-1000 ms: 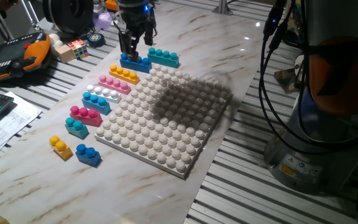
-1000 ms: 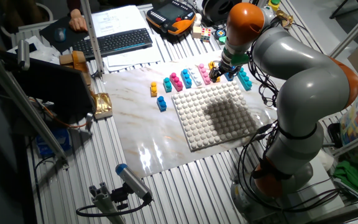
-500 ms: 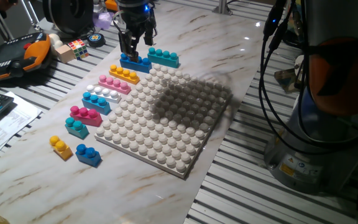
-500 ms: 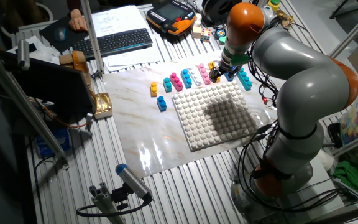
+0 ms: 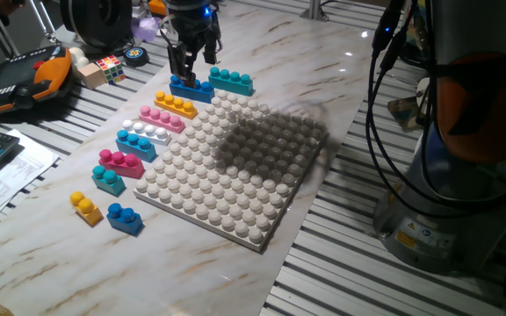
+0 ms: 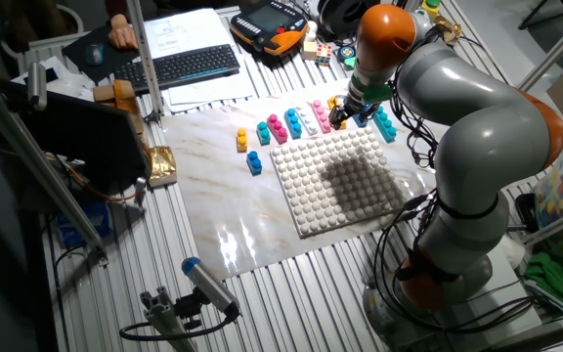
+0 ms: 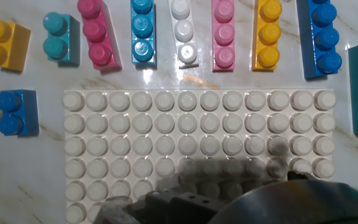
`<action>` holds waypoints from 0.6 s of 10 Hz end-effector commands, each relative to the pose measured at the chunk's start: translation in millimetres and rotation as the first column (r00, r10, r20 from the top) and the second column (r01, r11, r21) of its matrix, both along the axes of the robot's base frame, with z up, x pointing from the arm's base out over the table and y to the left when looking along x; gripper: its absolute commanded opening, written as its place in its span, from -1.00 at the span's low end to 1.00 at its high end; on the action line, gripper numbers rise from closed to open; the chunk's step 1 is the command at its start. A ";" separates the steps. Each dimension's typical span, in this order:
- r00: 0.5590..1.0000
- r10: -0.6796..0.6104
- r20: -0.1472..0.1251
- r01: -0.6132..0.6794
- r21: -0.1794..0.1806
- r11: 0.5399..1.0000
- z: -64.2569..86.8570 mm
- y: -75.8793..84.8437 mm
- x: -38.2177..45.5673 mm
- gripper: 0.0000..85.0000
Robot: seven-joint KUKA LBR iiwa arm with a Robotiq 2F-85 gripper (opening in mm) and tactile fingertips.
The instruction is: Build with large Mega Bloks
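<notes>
Gripper (image 5: 185, 74) is hanging high over the white baseplate, clear of the dark blue brick (image 5: 191, 88), fingers pointing down. The jaws are neither gripping that brick nor touching it. The blue brick is lying on the marble table (image 5: 323, 61) beside the teal brick (image 5: 232, 82), at the far edge of the white baseplate (image 5: 235, 162). The yellow brick (image 5: 175, 105), pink brick (image 5: 161, 117) and the other bricks are sitting in a row along the baseplate's side.

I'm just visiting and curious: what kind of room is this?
Probably a robotics lab: a large grey-and-orange robot arm over a marble-patterned tabletop, a black computer keyboard, and an orange-and-black handheld control pendant.
</notes>
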State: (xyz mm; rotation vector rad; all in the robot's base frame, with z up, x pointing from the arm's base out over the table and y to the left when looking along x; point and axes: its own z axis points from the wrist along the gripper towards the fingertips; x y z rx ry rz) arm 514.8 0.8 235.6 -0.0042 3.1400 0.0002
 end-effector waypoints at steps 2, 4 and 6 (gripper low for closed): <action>0.999 0.018 -0.030 -0.018 0.019 1.000 1.2 0.4 0.3 -0.98; 0.999 0.017 -0.035 -0.016 0.017 1.000 2.9 1.5 -0.3 -0.98; 0.999 0.017 -0.032 -0.016 0.017 1.000 2.3 2.1 0.0 -0.98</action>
